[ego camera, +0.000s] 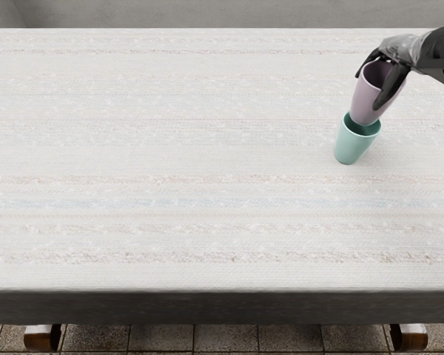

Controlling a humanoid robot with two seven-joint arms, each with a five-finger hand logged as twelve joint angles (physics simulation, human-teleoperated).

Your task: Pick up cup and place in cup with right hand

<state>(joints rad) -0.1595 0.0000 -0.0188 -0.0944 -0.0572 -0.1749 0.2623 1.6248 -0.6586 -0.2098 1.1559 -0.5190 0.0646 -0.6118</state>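
Cloth covers the bench [170, 244], and on it, towards the right, stands the green cup [353, 148], mouth up. Just beyond, the pink cup [364, 102] hangs with its base over that mouth; whether it has entered, I cannot tell. Their long axes look nearly parallel. Farthest, the right robot hand [368, 92] pinches the pink cup by its upper sides, from above, so the next move is likely straight down.

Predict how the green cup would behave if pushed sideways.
The green cup would probably tip fairly easily, since it narrows towards its base. Its smooth, plain wall looks stiff, so it likely would not dent. Tilted over, it might roll in a curve, being round and tapered.
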